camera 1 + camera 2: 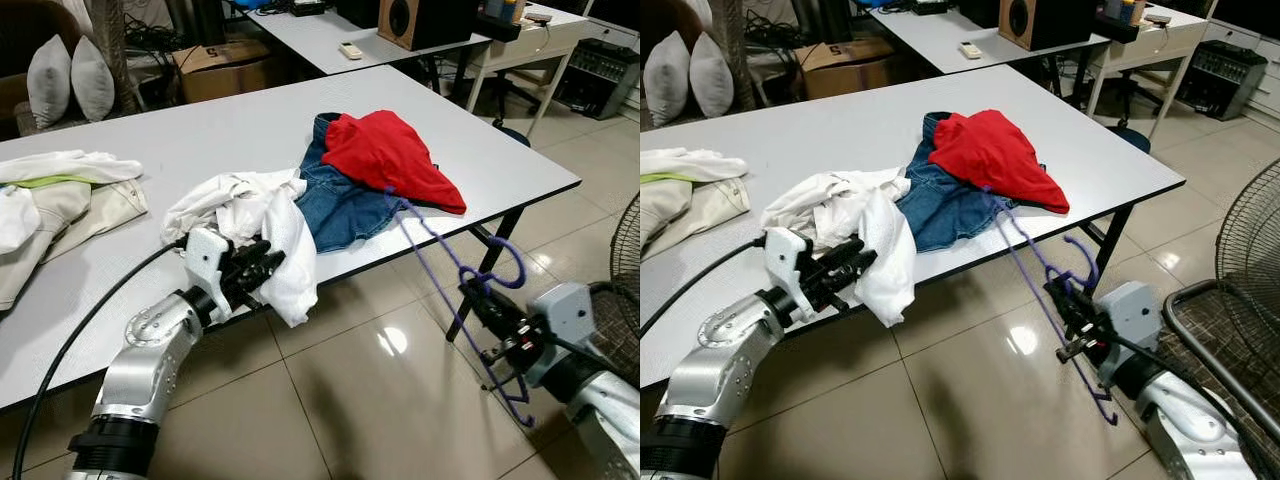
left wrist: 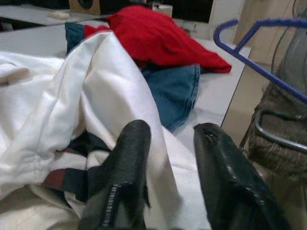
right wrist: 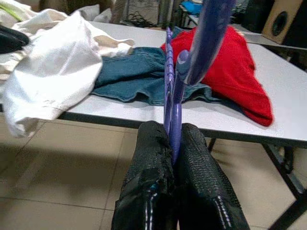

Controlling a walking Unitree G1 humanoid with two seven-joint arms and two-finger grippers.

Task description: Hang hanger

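Observation:
A purple hanger [image 1: 430, 235] is held up in the air in front of the table's front edge. My right gripper [image 1: 480, 295] is shut on it below the table's edge, its fingers [image 3: 153, 163] pinched on the purple bar [image 3: 173, 96]. My left gripper [image 1: 262, 262] is at the front edge of the white table [image 1: 200, 130]. It is open, its fingers [image 2: 129, 158] apart against the hanging fold of a white garment [image 1: 250, 205]. Blue jeans [image 1: 340, 205] lie between the white and red clothes.
A beige and white pile of clothes [image 1: 60, 200] lies at the table's left. A standing fan [image 1: 620, 290] is close to my right arm. Behind stands a second table with a speaker [image 1: 410, 20] and a remote [image 1: 350, 50]. Tiled floor lies below.

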